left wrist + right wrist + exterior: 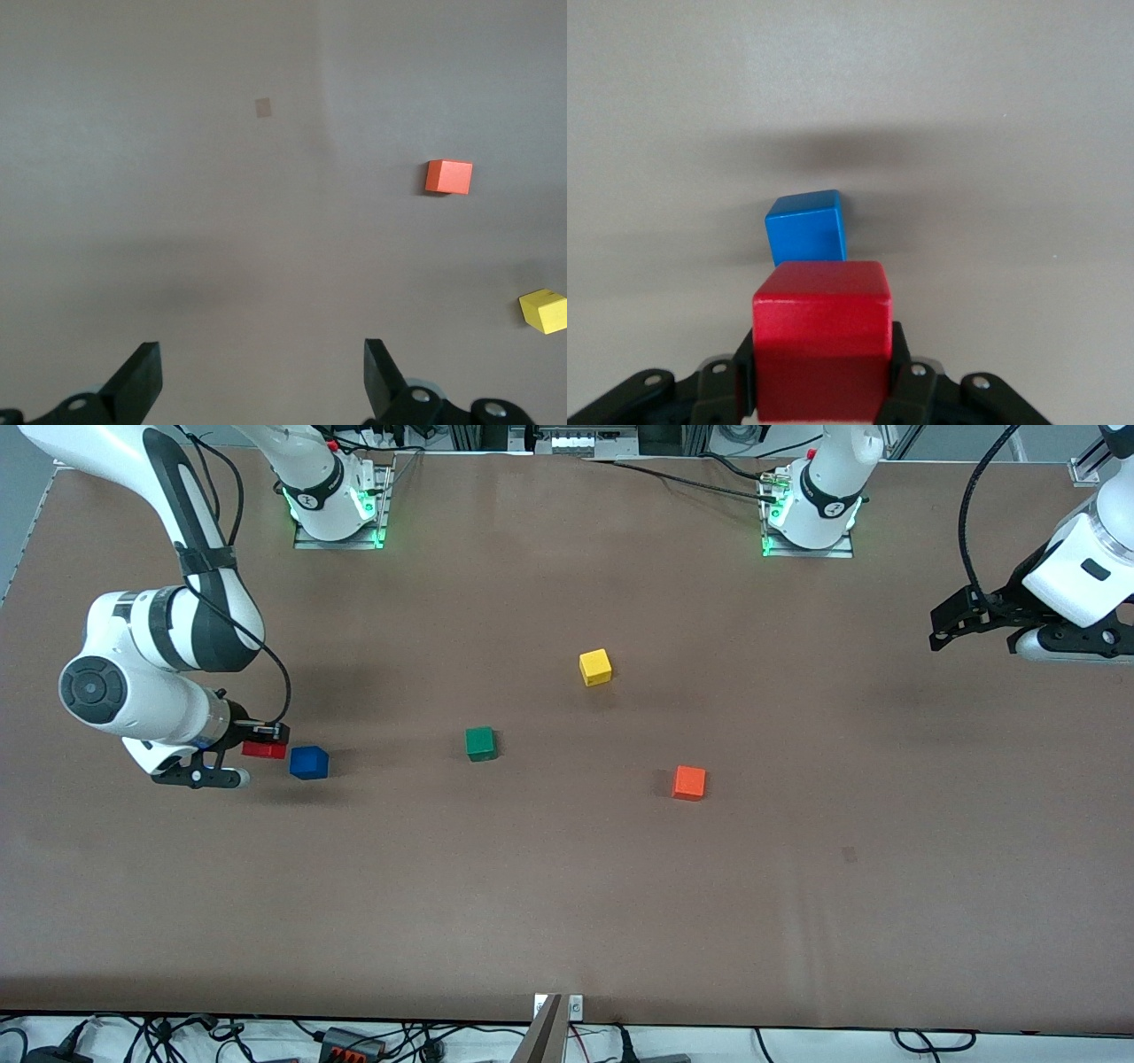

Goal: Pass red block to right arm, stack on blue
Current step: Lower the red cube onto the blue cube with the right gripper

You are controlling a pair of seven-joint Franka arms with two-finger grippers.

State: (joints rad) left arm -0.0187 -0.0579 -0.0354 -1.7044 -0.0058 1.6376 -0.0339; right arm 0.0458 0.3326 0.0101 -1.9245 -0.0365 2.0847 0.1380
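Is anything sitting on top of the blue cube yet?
No. The blue cube's top face is bare. The red block is gripped in the right gripper beside it, not resting on it. What lies under the red block is hidden by the block itself.

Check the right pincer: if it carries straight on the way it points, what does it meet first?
Probably the blue block. The right pincer, shut on the red block, has it directly ahead in the right wrist view. Height is unclear, so the red block might pass over it rather than hit it.
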